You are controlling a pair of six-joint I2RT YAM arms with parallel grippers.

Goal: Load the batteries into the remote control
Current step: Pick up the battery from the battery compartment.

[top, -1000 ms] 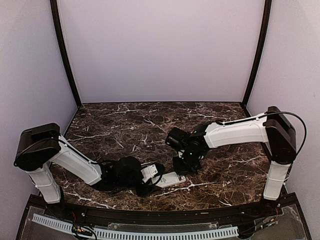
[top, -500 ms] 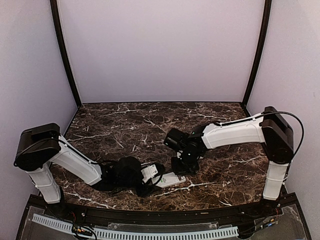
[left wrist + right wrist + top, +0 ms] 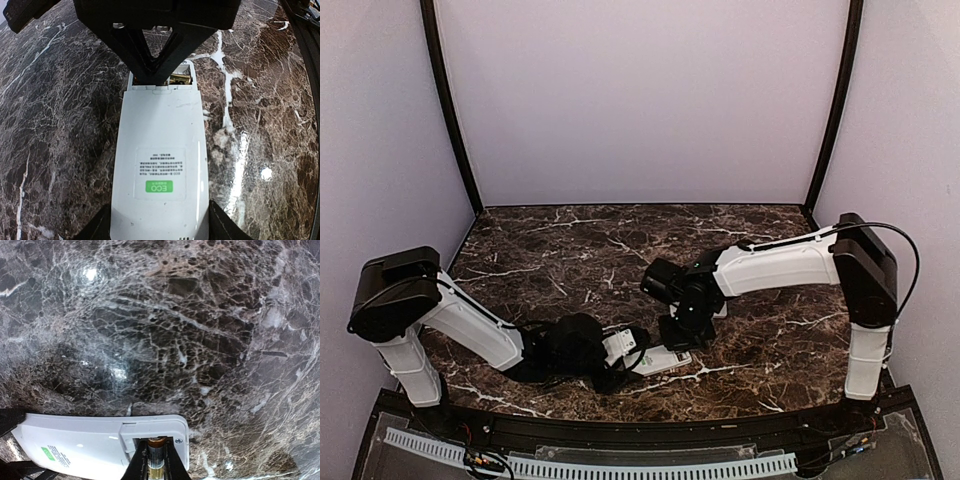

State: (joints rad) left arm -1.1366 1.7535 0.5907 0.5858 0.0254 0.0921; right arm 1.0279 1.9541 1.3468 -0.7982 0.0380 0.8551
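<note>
The white remote control lies back-up on the marble, with a green ECO sticker showing. My left gripper is shut on its near end, one finger on each long side. The battery compartment at its far end is open. My right gripper is shut on a battery with a copper-coloured end and holds it in the compartment. In the top view the left gripper holds the remote control at the front centre, and the right gripper points down on its right end.
A small white piece lies on the marble just behind the right gripper, half hidden by the arm; I cannot tell what it is. The dark marble table stretches back to the lilac walls. The front rail runs close below the remote.
The right arm has shifted a little to the left, bringing its gripper lower over the remote's open end. The left arm and the remote have not moved.
</note>
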